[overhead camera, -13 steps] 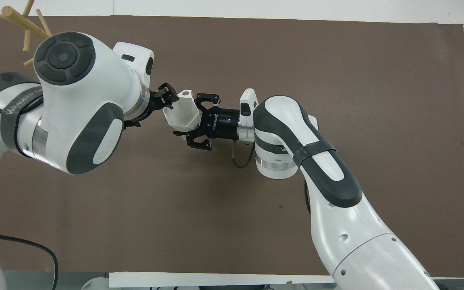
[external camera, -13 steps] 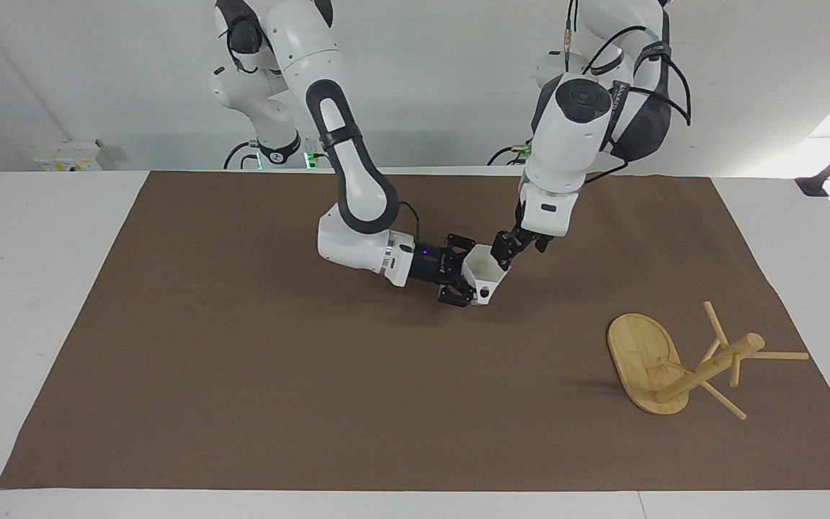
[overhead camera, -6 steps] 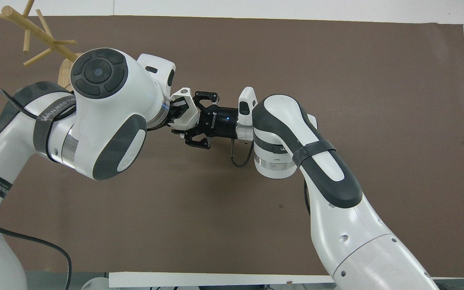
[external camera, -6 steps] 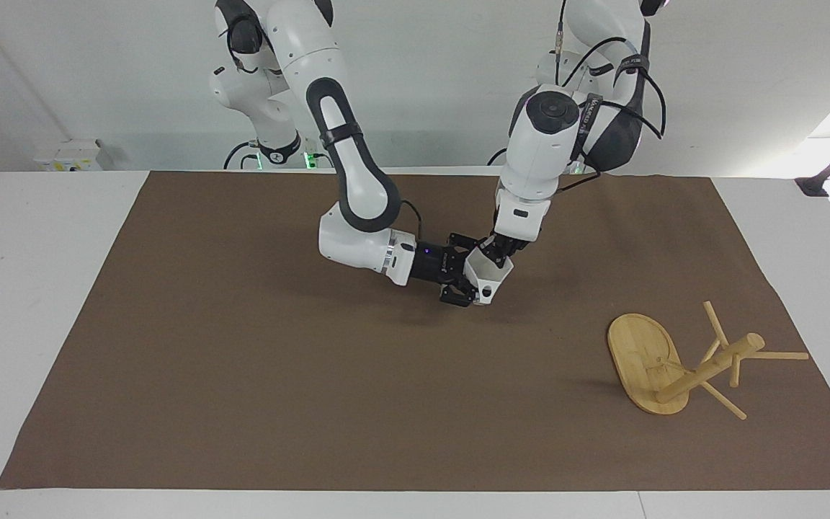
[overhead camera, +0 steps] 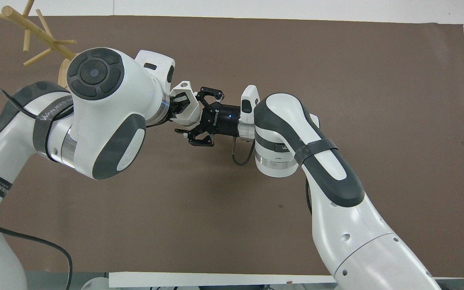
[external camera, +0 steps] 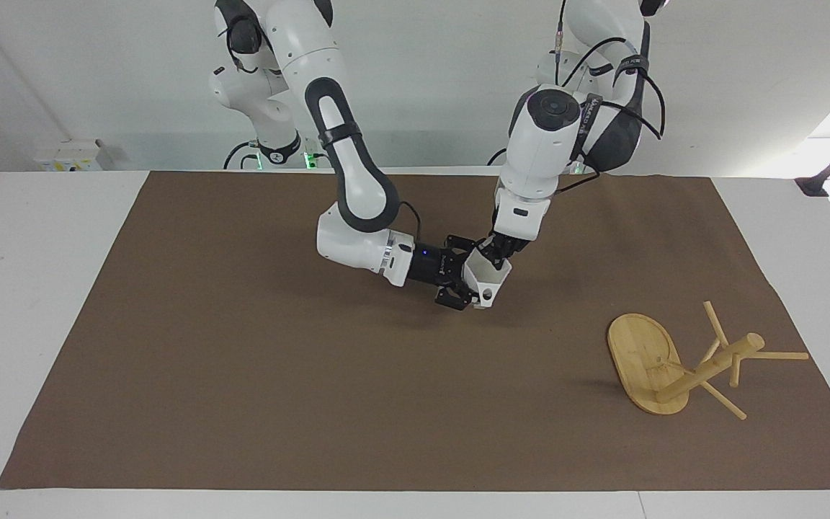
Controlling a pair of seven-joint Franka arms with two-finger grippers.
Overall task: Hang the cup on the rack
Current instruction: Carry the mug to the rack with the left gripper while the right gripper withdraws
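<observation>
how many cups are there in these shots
1. The cup is up over the middle of the mat, between the right tool and the left tool. None is on the rack, which stands upright toward the left arm's end.

One camera looks down across the table [external camera: 47, 303] at both robots, another hangs steeply above them, sharing the brown mat [external camera: 242, 375].

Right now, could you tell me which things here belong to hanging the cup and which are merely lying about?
Belongs to the job:
cup, between both grippers
right gripper
left gripper
rack, standing upright

Lying about:
only the brown mat
</observation>
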